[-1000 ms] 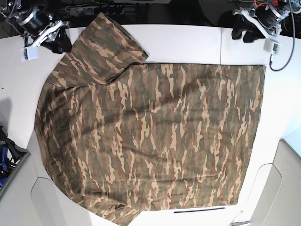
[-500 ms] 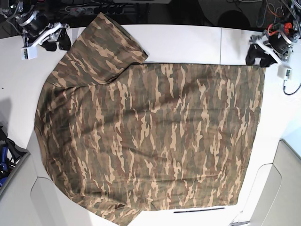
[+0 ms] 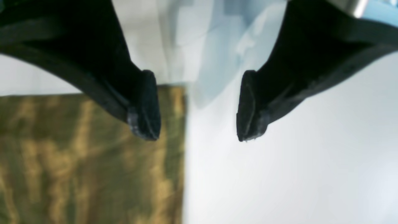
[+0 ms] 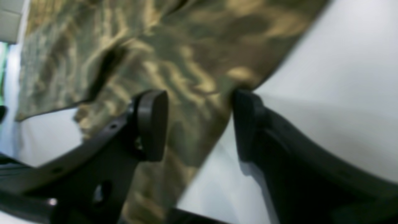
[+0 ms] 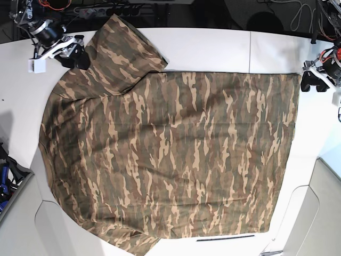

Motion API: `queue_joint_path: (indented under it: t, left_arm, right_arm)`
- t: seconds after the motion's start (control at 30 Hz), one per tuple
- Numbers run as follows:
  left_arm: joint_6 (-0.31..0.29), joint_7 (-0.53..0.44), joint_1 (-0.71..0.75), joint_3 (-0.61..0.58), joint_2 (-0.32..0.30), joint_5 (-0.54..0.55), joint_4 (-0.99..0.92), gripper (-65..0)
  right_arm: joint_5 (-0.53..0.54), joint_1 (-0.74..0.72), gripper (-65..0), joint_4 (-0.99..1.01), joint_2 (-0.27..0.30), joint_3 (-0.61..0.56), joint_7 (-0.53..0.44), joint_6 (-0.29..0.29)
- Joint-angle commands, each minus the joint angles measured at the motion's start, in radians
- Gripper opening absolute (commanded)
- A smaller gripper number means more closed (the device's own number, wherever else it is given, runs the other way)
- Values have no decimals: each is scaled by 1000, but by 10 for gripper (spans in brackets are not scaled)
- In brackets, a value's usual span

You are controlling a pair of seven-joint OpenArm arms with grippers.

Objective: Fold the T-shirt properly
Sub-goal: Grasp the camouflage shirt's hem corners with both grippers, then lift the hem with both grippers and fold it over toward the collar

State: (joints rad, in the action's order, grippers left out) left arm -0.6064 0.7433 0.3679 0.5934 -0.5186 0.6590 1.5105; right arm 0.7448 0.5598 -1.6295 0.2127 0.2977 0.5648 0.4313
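Spread flat across the white counter point(image 5: 213, 45): brown, tan and olive camouflage cloth T-shirt point(image 5: 176, 154), long axis side to side. Left end effector point(image 5: 313, 81) spread, just off the shirt's hem corner; right end effector point(image 5: 73, 52) spread, astride the upper sleeve edge. Both equally near.

Both wrist views are blurred: the shirt's point(image 3: 90, 161) camouflage smears into soft streaks, and its weave cannot be read. In the base view the shirt's point(image 5: 170, 154) lower sleeve is cut off at 6 o'clock by the frame edge. The collar and neck label are hidden. The left gripper point(image 5: 311, 81) at 3 o'clock shows its jaws there.
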Motion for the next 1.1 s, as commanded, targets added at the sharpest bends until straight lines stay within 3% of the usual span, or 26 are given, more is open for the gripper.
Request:
queue_joint_path:
  t: [0.0,0.33,0.43,0.83,0.87,0.93,1.0,1.07]
  left_arm:
    - [0,-22,-5,7,-22,15,3,-192]
    - [-21,-50,-5,7,-12,101,-114,-180]
    - [-64,-39,-5,0,-1,119,-114,-180]
    - [-92,47,-5,-184,0,127,-114,-196]
    - [-92,48,-5,-190,0,127,-114,-229]
    - [-92,46,-5,-189,0,127,-113,-362]
    - [-92,46,-5,-188,-1,132,-110,-516]
    - [-92,42,-5,-187,-3,146,-110,-621]
  right_arm:
    - [-20,2,-311,2,-8,-10,61,-12]
    - [-22,-22,-311,2,-45,-60,63,-12]
    - [-23,-32,-311,2,-47,-68,64,-12]
    - [-23,-36,-312,2,-47,-68,64,-12]
    - [-23,-36,-313,2,-47,-68,64,-12]
    - [-23,-36,-356,2,-47,-68,64,-12]
    - [-23,-36,-447,2,-47,-68,64,-12]
    - [-23,-36,-564,2,-47,-68,65,-7]
